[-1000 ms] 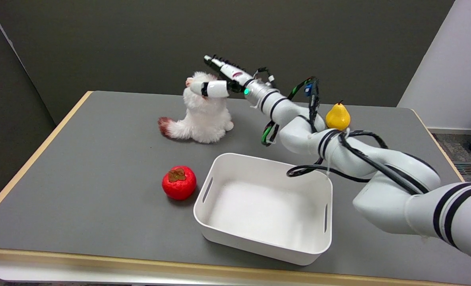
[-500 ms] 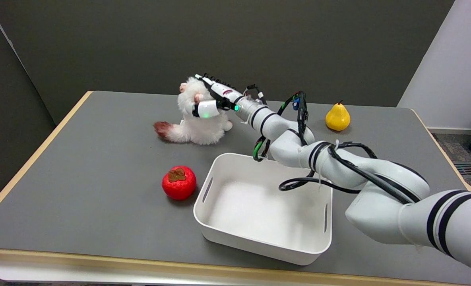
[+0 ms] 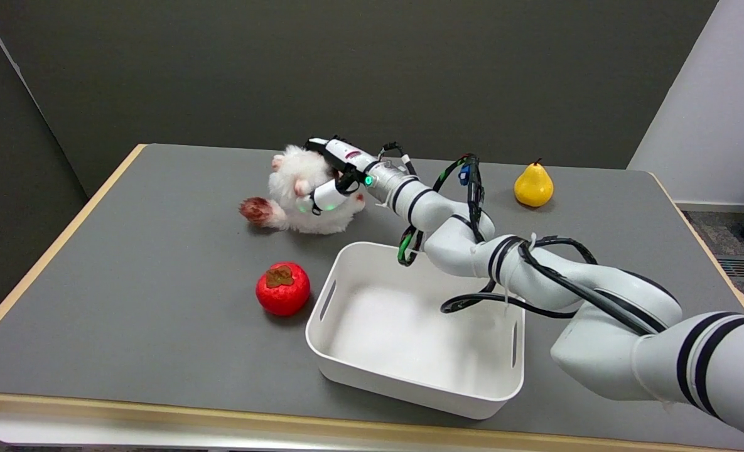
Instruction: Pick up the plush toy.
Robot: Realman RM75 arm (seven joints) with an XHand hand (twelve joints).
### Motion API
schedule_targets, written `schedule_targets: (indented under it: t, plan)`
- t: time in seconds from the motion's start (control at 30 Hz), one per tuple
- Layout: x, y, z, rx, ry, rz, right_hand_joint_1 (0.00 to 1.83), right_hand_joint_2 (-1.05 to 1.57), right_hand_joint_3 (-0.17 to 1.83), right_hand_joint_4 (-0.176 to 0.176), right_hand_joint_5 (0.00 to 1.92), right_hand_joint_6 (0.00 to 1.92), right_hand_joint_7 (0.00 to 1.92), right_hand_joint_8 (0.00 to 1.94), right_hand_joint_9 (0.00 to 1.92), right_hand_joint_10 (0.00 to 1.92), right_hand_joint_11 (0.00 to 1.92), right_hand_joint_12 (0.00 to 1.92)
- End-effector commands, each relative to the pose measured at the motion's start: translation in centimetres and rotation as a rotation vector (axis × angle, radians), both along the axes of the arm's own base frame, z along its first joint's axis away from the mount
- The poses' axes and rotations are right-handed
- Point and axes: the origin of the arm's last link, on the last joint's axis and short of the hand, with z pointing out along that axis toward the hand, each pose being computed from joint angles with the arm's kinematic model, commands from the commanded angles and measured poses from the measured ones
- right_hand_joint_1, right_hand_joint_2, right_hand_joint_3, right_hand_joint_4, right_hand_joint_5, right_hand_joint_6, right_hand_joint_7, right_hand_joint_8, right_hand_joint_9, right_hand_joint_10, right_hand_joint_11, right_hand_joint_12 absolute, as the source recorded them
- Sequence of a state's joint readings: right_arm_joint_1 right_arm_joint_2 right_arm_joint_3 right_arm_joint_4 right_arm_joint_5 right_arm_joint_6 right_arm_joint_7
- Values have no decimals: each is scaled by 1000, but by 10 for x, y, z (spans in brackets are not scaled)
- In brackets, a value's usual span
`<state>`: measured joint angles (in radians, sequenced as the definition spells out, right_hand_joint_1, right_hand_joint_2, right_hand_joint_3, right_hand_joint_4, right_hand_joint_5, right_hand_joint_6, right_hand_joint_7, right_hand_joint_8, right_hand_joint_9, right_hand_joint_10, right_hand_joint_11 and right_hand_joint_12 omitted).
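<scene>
The white plush toy (image 3: 289, 183) with a reddish-brown tail tip lies on the grey table (image 3: 158, 263) at the back, left of centre, tipped over to the left. My right hand (image 3: 334, 177) reaches across from the right and grips it. The thumb lies across the toy's front and the other fingers curl over its top and back. The toy still touches the table. Its right side is hidden behind the hand.
A white empty bin (image 3: 409, 386) stands in front of the toy, under my forearm. A red persimmon (image 3: 282, 289) sits left of the bin. A yellow pear (image 3: 533, 184) stands at the back right. The table's wooden edge runs along the left and front.
My right hand has come down and to the left from above the toy and its fingers have closed around it. The toy has gone from sitting upright to leaning over leftward.
</scene>
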<state>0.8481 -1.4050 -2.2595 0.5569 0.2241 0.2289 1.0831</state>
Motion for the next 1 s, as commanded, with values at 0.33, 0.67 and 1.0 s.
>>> schedule_targets:
  t: [0.33,0.67,1.0]
  plan:
    - [42,11,23,16,-88,209,1289,1260,160,-145,388,1667,603,1680,690,1645,880,1793]
    - [126,60,104,-70,-218,505,1292,1255,160,-143,397,1666,617,1665,684,1629,852,1762]
    - [143,168,166,-29,-547,697,1297,1241,172,-147,410,1664,636,1647,688,1600,827,1704]
